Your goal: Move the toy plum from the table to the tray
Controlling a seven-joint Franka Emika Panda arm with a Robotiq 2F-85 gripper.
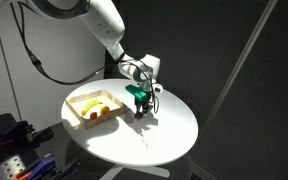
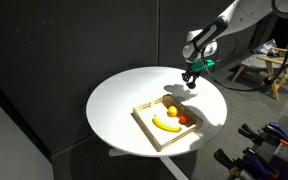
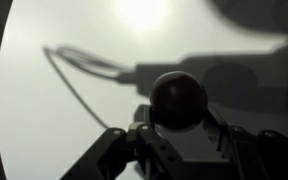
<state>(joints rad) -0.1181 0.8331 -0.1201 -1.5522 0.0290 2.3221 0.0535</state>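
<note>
The round white table (image 1: pixel 166 136) (image 2: pixel 119 105) stands in the middle of both exterior views, and its top (image 3: pixel 44 100) is the pale ground in the wrist view. The white arm (image 1: pixel 99 20) (image 2: pixel 236 18) reaches down over it from above.

The light wood tray (image 1: pixel 76 113) (image 2: pixel 147 128) is square with low sides. It lies at about 9 o'clock on the table in an exterior view (image 1: pixel 76 113) and at about 5 o'clock in an exterior view (image 2: pixel 147 128). The gripper (image 1: pixel 141 110) (image 2: pixel 190 85) (image 3: pixel 178 126) hangs just beside the tray, at the tray's 3 o'clock in an exterior view (image 1: pixel 141 110) and at its 1 o'clock in an exterior view (image 2: pixel 190 85). Its shadow falls on the table below it.

A yellow banana (image 1: pixel 92 108) (image 2: pixel 165 124) lies in the tray, with an orange fruit (image 2: pixel 182 121) at its 3 o'clock.

The plum (image 3: pixel 178 98) is a small, smooth, dark red ball with a faint shine on top. In the wrist view the fingers (image 3: pixel 134 138) pinch it from both sides. It appears to be held clear of the table, outside the tray. It is a small dark spot at the fingertips in both exterior views.
</note>
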